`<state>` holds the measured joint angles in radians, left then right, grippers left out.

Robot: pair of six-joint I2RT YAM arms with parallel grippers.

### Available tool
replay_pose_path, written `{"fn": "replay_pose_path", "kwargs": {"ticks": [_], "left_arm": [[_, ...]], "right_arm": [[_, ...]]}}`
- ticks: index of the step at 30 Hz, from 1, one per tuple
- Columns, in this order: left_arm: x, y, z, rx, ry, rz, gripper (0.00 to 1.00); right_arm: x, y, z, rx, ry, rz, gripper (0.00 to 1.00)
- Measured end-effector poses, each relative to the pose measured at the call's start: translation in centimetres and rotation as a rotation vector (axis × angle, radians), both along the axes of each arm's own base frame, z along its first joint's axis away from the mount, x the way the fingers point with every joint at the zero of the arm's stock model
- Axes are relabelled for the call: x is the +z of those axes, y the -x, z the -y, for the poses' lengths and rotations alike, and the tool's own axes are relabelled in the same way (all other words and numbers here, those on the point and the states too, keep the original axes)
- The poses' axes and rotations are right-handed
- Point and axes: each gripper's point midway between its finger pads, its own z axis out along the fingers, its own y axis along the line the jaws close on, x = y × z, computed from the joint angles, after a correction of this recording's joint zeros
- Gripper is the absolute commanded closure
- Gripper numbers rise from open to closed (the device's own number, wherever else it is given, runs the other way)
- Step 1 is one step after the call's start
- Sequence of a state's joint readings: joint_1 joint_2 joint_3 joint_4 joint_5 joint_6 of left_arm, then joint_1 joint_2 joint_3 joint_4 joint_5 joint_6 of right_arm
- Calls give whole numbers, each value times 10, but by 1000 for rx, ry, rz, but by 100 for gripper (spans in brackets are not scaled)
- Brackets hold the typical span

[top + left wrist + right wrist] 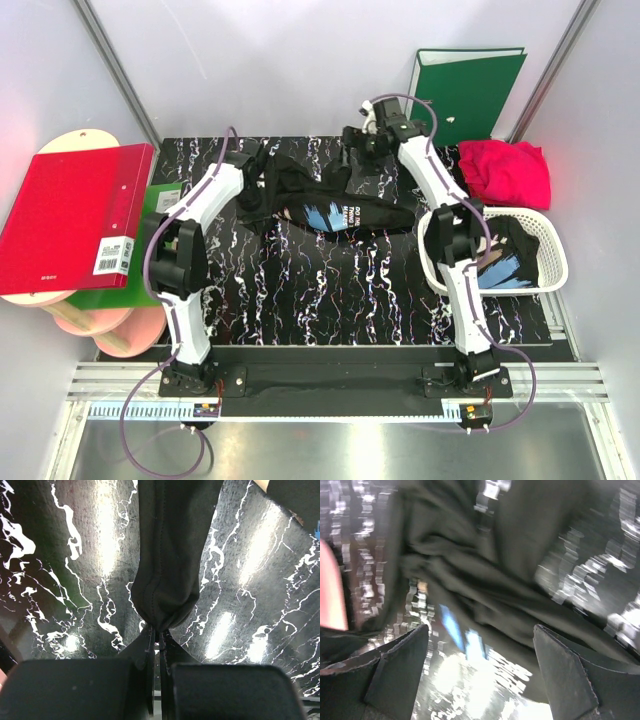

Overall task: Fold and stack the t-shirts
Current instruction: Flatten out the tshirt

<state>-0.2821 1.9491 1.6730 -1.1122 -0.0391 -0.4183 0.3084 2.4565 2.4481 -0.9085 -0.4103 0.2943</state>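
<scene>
A crumpled black t-shirt (325, 205) with a blue and white chest print lies at the back middle of the black marbled table (330, 290). My left gripper (247, 158) is shut on a bunched edge of it (167, 555), the cloth hanging from the fingertips above the table. My right gripper (358, 137) is open and empty, hovering above the shirt's far right part (485, 585); that view is blurred. A crimson-pink t-shirt (506, 172) lies bunched at the back right. Another black printed t-shirt (505, 258) lies in the white basket (553, 250).
A green binder (462, 92) stands against the back wall. A red binder (75, 215) lies on a green one (150, 255) and on wooden discs (110, 325) left of the table. The basket sits at the table's right edge.
</scene>
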Motion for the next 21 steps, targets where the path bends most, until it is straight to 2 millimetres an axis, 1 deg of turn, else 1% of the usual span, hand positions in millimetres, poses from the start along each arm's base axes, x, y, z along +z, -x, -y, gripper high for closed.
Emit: {"fn": "replay_pose_path", "kwargs": {"ticks": [2, 4, 5, 7, 11, 12, 13, 17, 18, 19, 20, 21], "left_arm": [[-3, 0, 0, 0, -3, -11, 100], [-7, 1, 0, 0, -6, -25, 100], [-9, 1, 0, 0, -7, -31, 100], [-11, 2, 0, 0, -9, -41, 100], [-14, 1, 1, -2, -10, -52, 100], [-15, 1, 1, -4, -11, -57, 100], [-15, 1, 1, -4, -11, -57, 100], [-15, -3, 2, -8, -11, -56, 100], [-14, -5, 2, -10, -10, -55, 100], [-14, -6, 2, -12, -10, -54, 100], [-13, -6, 3, -14, -10, -53, 100], [-12, -6, 2, -19, -10, -53, 100]], "right_arm": [[8, -4, -20, 31, -34, 34, 8], [8, -4, -37, 58, -64, 43, 8], [6, -2, -44, 71, -75, 38, 8], [-6, 3, -53, 93, -83, 12, 8], [-31, 10, -61, 112, -85, -48, 9], [-37, 11, -61, 112, -83, -61, 11], [-41, 11, -61, 113, -84, -69, 15], [-52, 12, -61, 107, -80, -91, 25], [-53, 12, -61, 107, -79, -94, 39], [-54, 12, -62, 106, -78, -95, 46], [-55, 12, -61, 108, -76, -93, 55], [-56, 12, -61, 103, -75, -97, 76]]}}
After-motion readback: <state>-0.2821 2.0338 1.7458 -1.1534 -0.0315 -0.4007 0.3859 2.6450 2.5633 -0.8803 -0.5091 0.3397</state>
